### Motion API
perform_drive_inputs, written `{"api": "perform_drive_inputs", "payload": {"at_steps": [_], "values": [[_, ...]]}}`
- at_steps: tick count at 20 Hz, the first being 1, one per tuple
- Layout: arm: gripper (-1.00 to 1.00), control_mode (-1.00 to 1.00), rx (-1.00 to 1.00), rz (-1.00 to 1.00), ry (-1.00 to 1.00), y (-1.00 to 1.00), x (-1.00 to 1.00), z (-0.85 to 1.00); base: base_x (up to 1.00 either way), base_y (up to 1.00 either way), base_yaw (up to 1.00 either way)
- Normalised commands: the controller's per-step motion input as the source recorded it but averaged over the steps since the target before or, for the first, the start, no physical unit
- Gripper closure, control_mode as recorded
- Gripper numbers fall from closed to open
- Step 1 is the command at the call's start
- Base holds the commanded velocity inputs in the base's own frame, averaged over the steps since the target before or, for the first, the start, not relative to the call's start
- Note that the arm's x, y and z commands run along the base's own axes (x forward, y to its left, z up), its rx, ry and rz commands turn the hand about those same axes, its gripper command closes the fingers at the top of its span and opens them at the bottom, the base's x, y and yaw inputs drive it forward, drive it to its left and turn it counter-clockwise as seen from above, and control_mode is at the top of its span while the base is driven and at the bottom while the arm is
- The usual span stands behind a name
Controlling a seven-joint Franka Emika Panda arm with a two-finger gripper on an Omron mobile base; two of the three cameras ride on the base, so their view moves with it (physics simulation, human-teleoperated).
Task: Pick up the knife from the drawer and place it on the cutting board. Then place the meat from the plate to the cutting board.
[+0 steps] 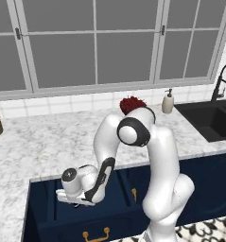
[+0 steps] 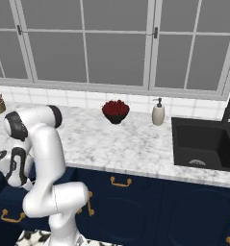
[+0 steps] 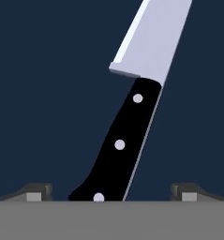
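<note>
The knife lies on the navy floor of the open drawer, its black riveted handle towards me and its silver blade pointing away. My gripper hangs open just over the butt of the handle, one fingertip on each side and well apart from it. From the left base, the hand reaches down into the drawer, whose brass bail handle is on its front. The cutting board, the meat and the plate are out of view.
A bowl with a dark red cluster and a soap dispenser stand at the back of the marble counter. A black sink lies to the right. My own arm leans over the counter edge.
</note>
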Motion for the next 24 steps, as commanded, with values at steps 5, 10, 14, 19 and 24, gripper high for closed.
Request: {"api": "perform_drive_inputs", "payload": {"at_steps": [5, 10, 14, 19, 24], "values": [[-1.0, -1.0, 0.07, 0.0, 0.01, 0.0, 0.44, 0.0, 0.0, 0.0, 0.0], [-1.0, -1.0, 0.01, 0.0, 0.0, 0.05, 0.46, -0.25, 0.0, 0.0, 0.0], [-1.0, -1.0, 0.0, 0.0, 0.04, 0.25, 0.23, -0.75, 0.0, 0.0, 0.0], [1.0, -1.0, -0.01, 0.0, 0.11, 0.32, -0.23, -0.94, 0.0, 0.0, 0.0], [1.0, -1.0, -0.06, 0.0, 0.11, 0.33, -0.71, -0.42, 0.0, 0.0, 0.0]]}}
